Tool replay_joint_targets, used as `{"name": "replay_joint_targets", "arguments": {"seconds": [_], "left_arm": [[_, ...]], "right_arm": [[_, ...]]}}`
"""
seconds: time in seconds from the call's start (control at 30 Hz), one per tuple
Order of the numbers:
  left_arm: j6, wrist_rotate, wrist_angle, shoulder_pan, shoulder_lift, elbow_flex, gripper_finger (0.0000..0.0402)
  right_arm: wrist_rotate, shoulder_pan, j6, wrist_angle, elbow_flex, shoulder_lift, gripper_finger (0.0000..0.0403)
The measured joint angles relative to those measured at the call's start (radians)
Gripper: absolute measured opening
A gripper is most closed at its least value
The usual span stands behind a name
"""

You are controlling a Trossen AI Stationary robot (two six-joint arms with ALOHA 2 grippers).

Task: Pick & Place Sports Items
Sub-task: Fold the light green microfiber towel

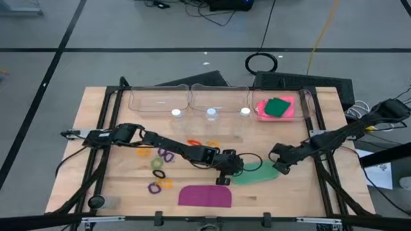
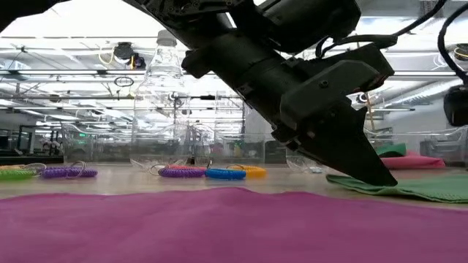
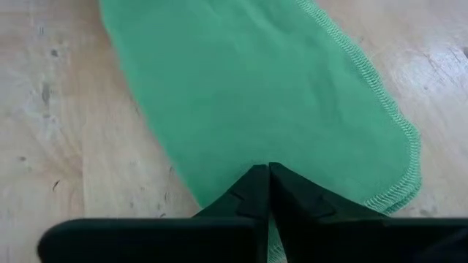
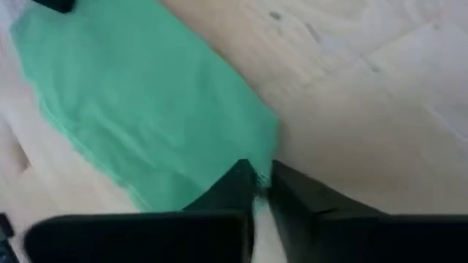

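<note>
**Both grippers pinched on the light green cloth**

I see the light green cloth point(image 1: 255, 174) lying flat on the table point(image 1: 90, 109), near the front edge, just beside the purple piece point(image 1: 205, 196). The left gripper point(image 1: 226, 174) is at the cloth's left end — in the left wrist view its jaws are clenched on the hem, with the fabric spreading away ahead of the fingertips point(image 3: 257, 191). The right gripper point(image 1: 280, 167) is at the opposite end; in the right wrist view its jaws are clamped on the cloth's edge, green showing in the narrow slit between them.

The pink rectangle point(image 1: 287, 114) sits in the rightmost clear tray point(image 1: 307, 97) at the back of the table, with the dark green piece point(image 1: 278, 106) on top of it. Small elastic rings point(image 1: 159, 163) lie scattered left of the cloth.

I can read no labels or writing anywhere. In the low view the left arm blocks the cloth's near end, and the right wrist view is blurred — I cannot make out how much fabric is caught.
</note>
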Motion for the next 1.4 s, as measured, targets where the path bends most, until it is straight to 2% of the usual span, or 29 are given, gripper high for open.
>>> {"name": "replay_joint_targets", "arguments": {"seconds": [0.13, 0.27, 0.53, 0.67, 0.93, 1.13, 1.4], "left_arm": [[0.0, 0.0, 0.0, 0.0, 0.0, 0.0, 0.0001], [0.0, 0.0, 0.0, 0.0, 0.0, 0.0, 0.0012], [0.0, 0.0, 0.002, 0.0, 0.0, 0.0, 0.0001], [-0.004, 0.0, 0.002, 0.0, 0.0, 0.0, 0.0012], [-0.005, 0.0, 0.001, 0.0, 0.0, 0.0, 0.0001], [-0.009, -0.001, 0.002, 0.0, 0.0, 0.0, 0.0016], [-0.02, -0.005, 0.002, 0.0, 0.0, 0.0, 0.0003]], "right_arm": [[0.015, 0.001, -0.017, 0.022, 0.0, -0.046, 0.001], [0.035, 0.0, -0.054, 0.058, -0.003, -0.068, 0.0001], [0.052, -0.033, -0.171, 0.286, -0.005, -0.066, 0.0], [0.055, -0.042, -0.211, 0.367, -0.004, -0.066, 0.0], [0.056, -0.043, -0.224, 0.428, -0.002, -0.066, 0.0], [0.032, -0.043, -0.238, 0.517, -0.001, -0.067, 0.0], [0.04, -0.045, -0.25, 0.6, -0.001, -0.067, 0.0]]}}
